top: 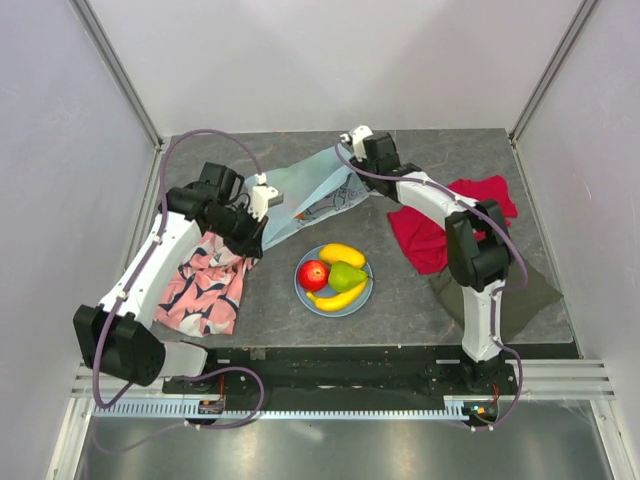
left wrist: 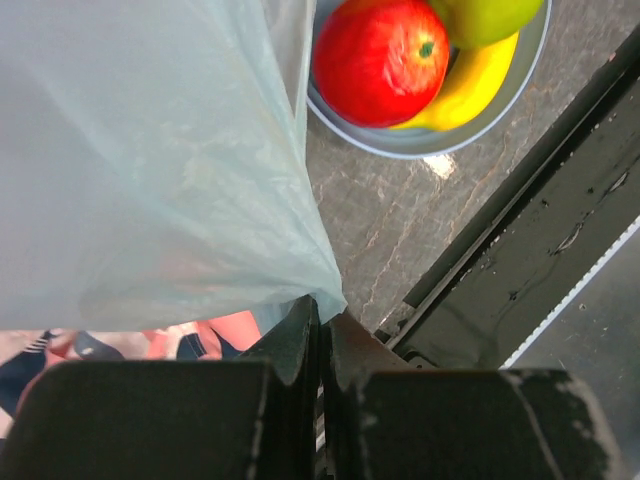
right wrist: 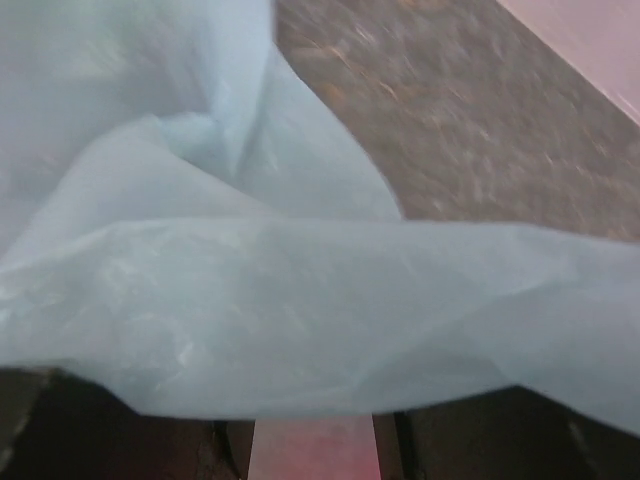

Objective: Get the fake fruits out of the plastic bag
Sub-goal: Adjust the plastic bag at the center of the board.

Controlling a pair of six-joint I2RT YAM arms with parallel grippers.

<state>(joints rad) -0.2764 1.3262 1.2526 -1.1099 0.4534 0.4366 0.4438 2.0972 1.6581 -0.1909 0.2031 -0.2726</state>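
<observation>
The plastic bag [top: 310, 195] hangs stretched above the table between my two grippers. My left gripper [top: 255, 235] is shut on its lower corner; in the left wrist view the jaws [left wrist: 322, 318] press together on the film [left wrist: 150, 170]. My right gripper [top: 347, 143] is at the bag's far upper end. Its jaws [right wrist: 312, 440] stand apart, and the bag [right wrist: 300, 300] lies draped across their tips and hides them. A red apple [top: 313, 274], a green pear [top: 347, 276] and two yellow fruits [top: 342, 255] lie on the light-blue plate [top: 366, 298]. No fruit shows inside the bag.
A pink patterned cloth [top: 205, 285] lies under my left arm. A red cloth [top: 450, 225] and a dark cloth [top: 525, 290] lie by my right arm. White walls enclose the table on three sides. The black rail [left wrist: 520, 250] runs along the near edge.
</observation>
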